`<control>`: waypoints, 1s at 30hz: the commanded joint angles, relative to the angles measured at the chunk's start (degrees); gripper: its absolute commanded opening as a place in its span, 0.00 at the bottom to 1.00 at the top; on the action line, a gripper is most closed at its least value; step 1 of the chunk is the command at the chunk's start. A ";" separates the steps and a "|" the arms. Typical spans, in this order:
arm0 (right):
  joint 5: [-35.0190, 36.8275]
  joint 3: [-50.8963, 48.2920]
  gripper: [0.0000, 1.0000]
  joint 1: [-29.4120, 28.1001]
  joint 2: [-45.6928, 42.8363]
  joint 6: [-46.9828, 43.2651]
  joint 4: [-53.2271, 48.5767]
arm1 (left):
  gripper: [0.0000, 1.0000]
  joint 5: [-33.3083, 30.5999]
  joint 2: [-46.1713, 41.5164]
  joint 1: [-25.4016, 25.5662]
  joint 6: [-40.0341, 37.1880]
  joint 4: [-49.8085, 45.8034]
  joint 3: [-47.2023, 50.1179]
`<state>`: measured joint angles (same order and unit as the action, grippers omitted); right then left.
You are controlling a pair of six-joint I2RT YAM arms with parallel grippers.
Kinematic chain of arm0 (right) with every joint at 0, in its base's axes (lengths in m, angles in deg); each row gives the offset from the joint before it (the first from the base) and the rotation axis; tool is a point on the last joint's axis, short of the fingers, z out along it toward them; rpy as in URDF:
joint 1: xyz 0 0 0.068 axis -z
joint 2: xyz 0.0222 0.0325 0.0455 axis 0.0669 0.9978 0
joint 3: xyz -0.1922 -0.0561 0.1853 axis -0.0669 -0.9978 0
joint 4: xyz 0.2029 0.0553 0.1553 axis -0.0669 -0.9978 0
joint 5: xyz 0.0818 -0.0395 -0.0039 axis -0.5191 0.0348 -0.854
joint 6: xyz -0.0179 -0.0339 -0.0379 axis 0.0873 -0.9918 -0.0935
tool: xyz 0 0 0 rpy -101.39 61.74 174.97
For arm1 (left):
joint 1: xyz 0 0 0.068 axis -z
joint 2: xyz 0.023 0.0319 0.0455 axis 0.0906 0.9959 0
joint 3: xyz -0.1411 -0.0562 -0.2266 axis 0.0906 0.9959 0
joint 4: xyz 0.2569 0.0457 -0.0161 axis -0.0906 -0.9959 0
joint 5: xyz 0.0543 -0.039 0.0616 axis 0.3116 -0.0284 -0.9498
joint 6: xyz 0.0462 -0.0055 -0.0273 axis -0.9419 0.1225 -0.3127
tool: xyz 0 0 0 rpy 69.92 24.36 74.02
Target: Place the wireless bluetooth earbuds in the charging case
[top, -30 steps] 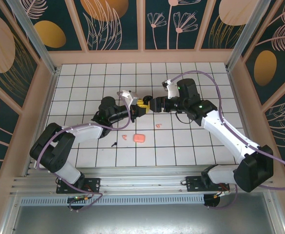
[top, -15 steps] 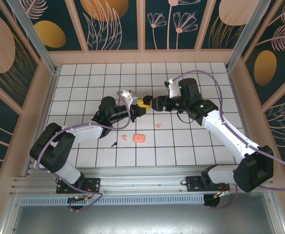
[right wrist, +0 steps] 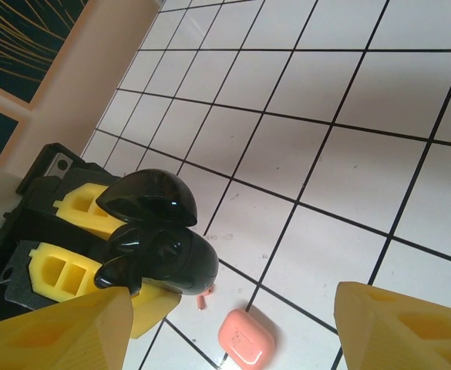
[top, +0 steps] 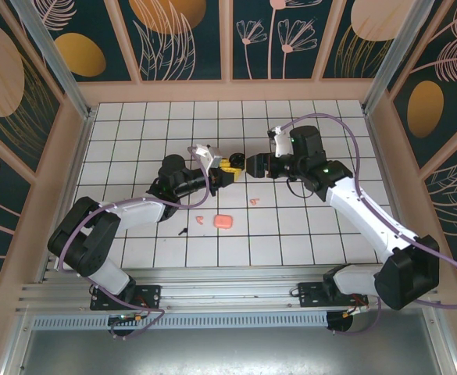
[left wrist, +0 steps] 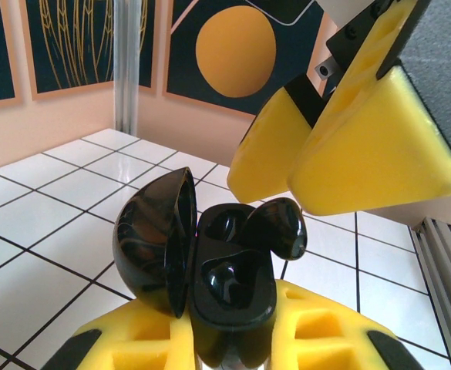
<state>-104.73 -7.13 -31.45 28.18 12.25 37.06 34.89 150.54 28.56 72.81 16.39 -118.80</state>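
My left gripper (top: 225,170) (left wrist: 227,343) is shut on the black charging case (left wrist: 237,289) (top: 231,166) and holds it above the table with its lid (left wrist: 154,235) swung open. One black earbud (left wrist: 281,226) (right wrist: 116,270) sits partly in the upper slot, its head sticking out. The lower slot is empty. My right gripper (top: 249,164) (right wrist: 229,312) stands open just beyond the case, and its yellow fingers (left wrist: 348,146) hang over the earbud without touching it. Two pink earbuds (top: 200,219) (top: 253,201) and a black earbud (top: 183,231) lie on the tiles.
A shut pink charging case (top: 223,222) (right wrist: 246,339) lies on the white grid table (top: 322,234) below the grippers, one pink earbud (right wrist: 204,297) beside it. Wooden walls ring the table. Open tiles lie to the right and at the back.
My right gripper has drawn back a little to the right, away from the case, leaving the black earbud in the slot. The left arm has held still.
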 commanded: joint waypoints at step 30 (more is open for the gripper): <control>14.94 10.73 0.76 -10.09 3.82 1.95 -8.89 | 0.08 -1.61 -0.16 -0.11 -2.29 -3.69 -3.53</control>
<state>-91.00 2.62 -41.09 31.37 13.93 28.16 33.34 150.54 28.56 71.47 12.71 -120.61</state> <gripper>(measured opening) 0.753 0.166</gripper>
